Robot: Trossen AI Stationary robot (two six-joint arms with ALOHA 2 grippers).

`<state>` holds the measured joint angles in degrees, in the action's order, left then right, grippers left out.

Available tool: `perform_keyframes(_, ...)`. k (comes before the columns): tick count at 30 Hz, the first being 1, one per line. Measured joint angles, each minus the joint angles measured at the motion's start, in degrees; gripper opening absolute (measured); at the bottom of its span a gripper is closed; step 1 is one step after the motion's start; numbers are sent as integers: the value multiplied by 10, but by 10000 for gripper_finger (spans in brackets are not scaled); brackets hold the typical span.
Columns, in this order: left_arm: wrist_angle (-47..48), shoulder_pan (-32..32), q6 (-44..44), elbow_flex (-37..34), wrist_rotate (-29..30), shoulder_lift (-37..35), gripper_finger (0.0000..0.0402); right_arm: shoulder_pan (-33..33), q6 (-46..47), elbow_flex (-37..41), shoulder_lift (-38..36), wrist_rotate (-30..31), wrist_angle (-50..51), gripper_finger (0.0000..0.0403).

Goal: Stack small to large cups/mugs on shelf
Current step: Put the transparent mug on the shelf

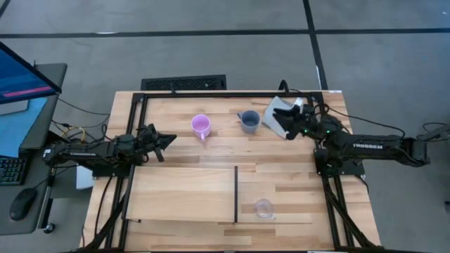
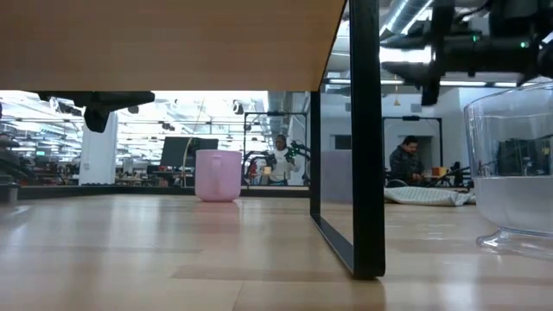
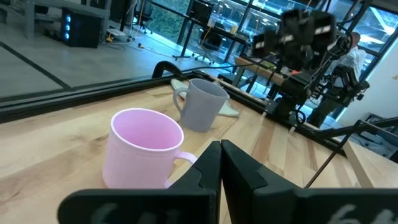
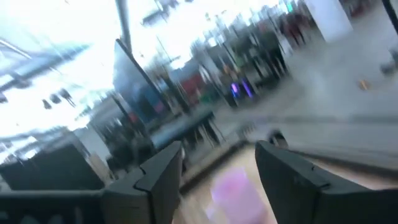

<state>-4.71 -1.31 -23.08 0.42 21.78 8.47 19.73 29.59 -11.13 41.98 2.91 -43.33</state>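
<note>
The pink-purple mug [image 1: 201,126] stands upright on the tabletop at the far middle, and also shows in the left wrist view [image 3: 143,149]. The blue-grey mug [image 1: 249,121] stands just to its right. The clear cup [image 1: 264,208] stands on the tabletop, right of the black strip. My left gripper [image 1: 165,140] is shut and empty, left of the pink mug; its fingertips [image 3: 219,155] are well away from the mug's handle. My right gripper [image 1: 285,119] is open and empty, right of the blue-grey mug, over the grey cloth.
A grey cloth [image 1: 275,111] lies at the far right of the table. A black metal frame [image 1: 140,133] runs around the table edges. A black upright post [image 2: 363,138] stands by the shelf. People sit in the room behind [image 2: 406,160].
</note>
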Motion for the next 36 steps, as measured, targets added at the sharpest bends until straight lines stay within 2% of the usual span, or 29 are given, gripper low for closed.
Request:
perform_keyframes(4,0,0,0,0,0,0,0,11,4,-25,0,2,-40,224)
perform_keyframes(10,0,0,0,0,0,0,0,21,1,-39,0,2,-39,223)
perform_keyframes(12,0,0,0,0,0,0,0,21,-26,-39,0,-1,-37,223)
perform_keyframes(16,0,0,0,0,0,0,0,21,-60,-39,0,-25,-37,222)
perform_keyframes(22,0,0,0,0,0,0,0,21,-63,-46,0,-61,-25,216)
perform_keyframes(25,0,0,0,0,0,0,0,20,-91,-77,0,-100,27,213)
perform_keyframes(28,0,0,0,0,0,0,0,3,-165,-130,0,-130,134,210)
perform_keyframes(32,0,0,0,0,0,0,0,-20,-252,-205,11,-132,286,207)
perform_keyframes(36,0,0,0,0,0,0,0,-31,-285,-256,15,-132,387,208)
